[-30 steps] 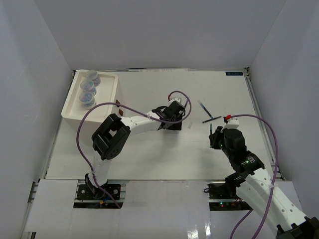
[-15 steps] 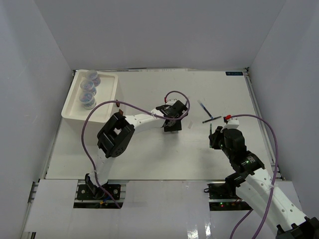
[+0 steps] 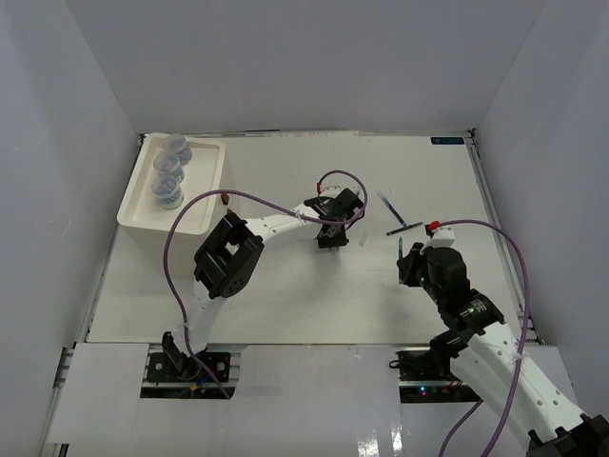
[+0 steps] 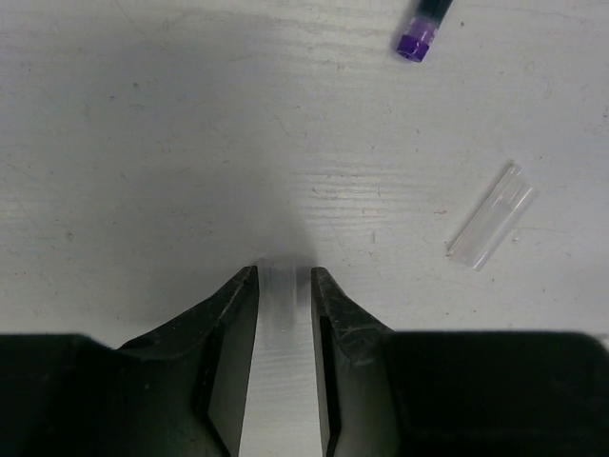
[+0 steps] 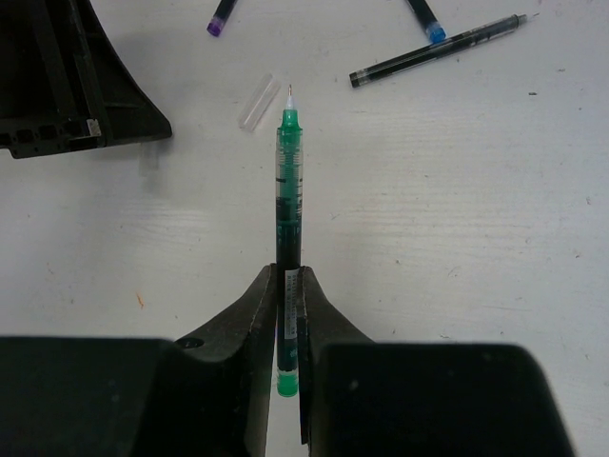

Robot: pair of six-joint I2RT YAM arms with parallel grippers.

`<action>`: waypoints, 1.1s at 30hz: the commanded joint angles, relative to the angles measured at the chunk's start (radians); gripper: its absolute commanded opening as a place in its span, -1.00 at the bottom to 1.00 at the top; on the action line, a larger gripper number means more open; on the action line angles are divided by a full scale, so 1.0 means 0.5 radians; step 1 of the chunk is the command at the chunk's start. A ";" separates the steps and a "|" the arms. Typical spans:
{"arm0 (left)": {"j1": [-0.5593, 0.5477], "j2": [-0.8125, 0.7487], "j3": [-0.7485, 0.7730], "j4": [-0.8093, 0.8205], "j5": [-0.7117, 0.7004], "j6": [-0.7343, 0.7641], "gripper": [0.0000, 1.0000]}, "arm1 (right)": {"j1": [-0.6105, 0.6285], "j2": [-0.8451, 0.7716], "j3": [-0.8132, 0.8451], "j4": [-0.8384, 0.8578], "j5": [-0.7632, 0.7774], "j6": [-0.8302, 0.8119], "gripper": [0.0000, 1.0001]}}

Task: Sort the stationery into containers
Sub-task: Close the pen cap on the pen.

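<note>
Clamped by the right claw (image 5: 288, 278) on a green pen (image 5: 288, 181) near its back end, with the nib pointing straight ahead. Probably held this way for a lengthwise carry to the white drawer box (image 3: 205, 171) at the far left of the worktop (image 3: 324, 295).

Poised low over a clear cap (image 4: 284, 314) with the left claw (image 4: 284, 274), fingers close on either side and lined up along its length. Likely aimed at pinching it across its thin width. Cannot tell whether already squeezing or just short of contact.

Lying ahead and to the right of that claw, apart from it: a short clear cap (image 4: 490, 227). Further off, at the edge of view: a purple pen end (image 4: 422, 29).

Well apart from both claws, in the box's top tray: three clear jars (image 3: 168, 171) standing in a row, presumably sorted already.

Loose on the worktop beyond the right claw: two dark pens (image 3: 404, 227), close together.
</note>
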 commanded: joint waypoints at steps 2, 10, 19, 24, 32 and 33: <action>0.003 0.054 0.004 -0.069 -0.015 -0.026 -0.28 | -0.003 -0.003 -0.001 0.093 -0.029 -0.038 -0.82; 0.003 -0.071 -0.064 -0.036 -0.042 0.014 -0.61 | -0.006 0.037 0.002 0.163 -0.185 -0.109 -0.82; 0.025 -0.681 -0.398 0.595 -0.082 0.373 -0.68 | -0.003 0.236 0.067 0.442 -0.801 -0.278 -0.83; 0.129 -1.044 -0.750 0.976 0.064 0.578 -0.67 | 0.064 0.405 0.113 0.764 -1.019 -0.275 -0.85; 0.384 -1.467 -1.110 1.385 0.234 0.637 -0.67 | 0.389 0.776 0.183 1.237 -0.894 -0.321 -0.85; 0.387 -1.504 -1.128 1.382 0.206 0.649 -0.67 | 0.414 0.834 0.183 1.356 -0.873 -0.318 -0.85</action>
